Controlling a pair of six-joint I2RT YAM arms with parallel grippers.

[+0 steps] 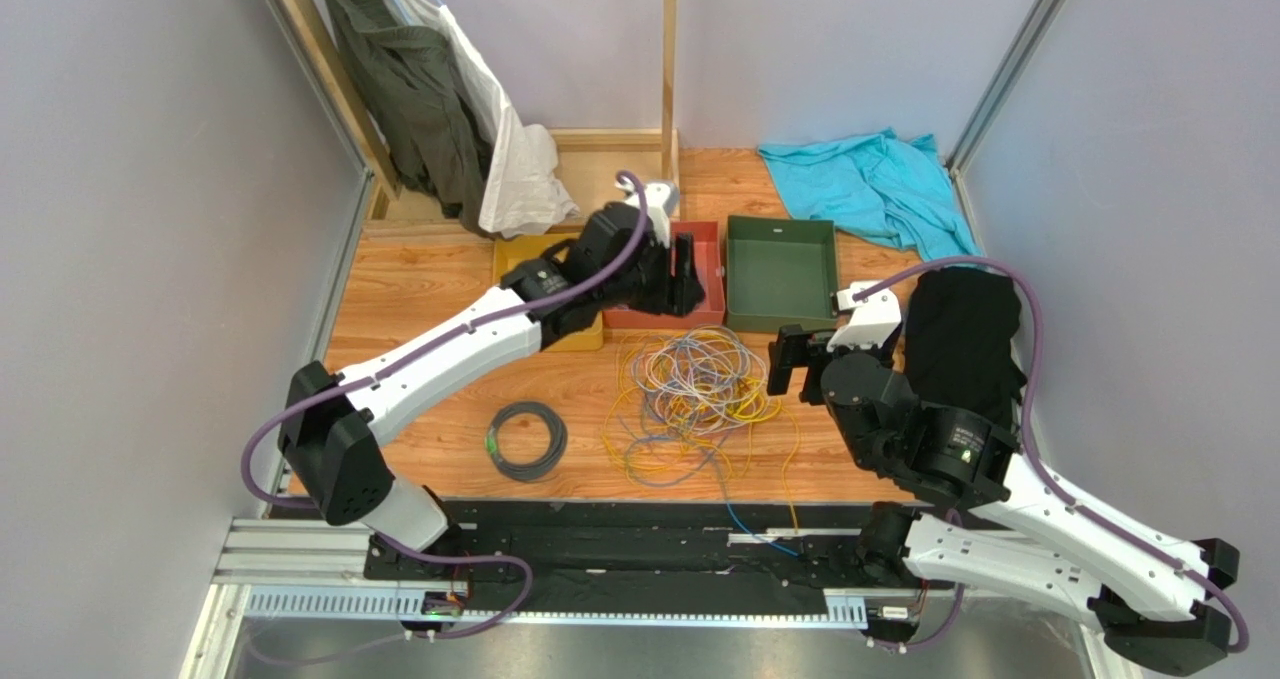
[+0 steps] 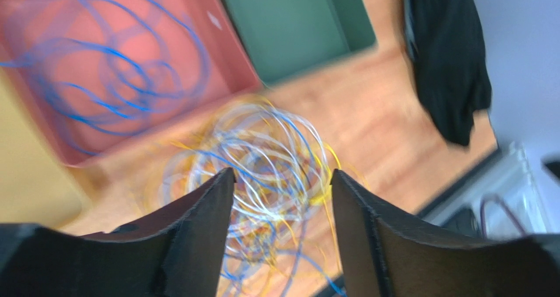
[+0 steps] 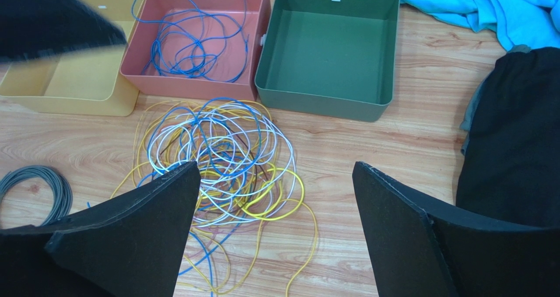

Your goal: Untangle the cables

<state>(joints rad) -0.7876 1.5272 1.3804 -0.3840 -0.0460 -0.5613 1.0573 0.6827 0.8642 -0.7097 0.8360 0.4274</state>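
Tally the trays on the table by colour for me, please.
Yellow tray: 1
Red tray: 1
Green tray: 1
Total: 3

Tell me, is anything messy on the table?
Yes. The cables lie in one knotted heap in front of the red tray. A turquoise cloth lies crumpled at the far right.

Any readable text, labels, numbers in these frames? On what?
Nothing legible in any view.
Green bin: white sticker on the far wall, too small to read.
Coil: green tag, too small to read.
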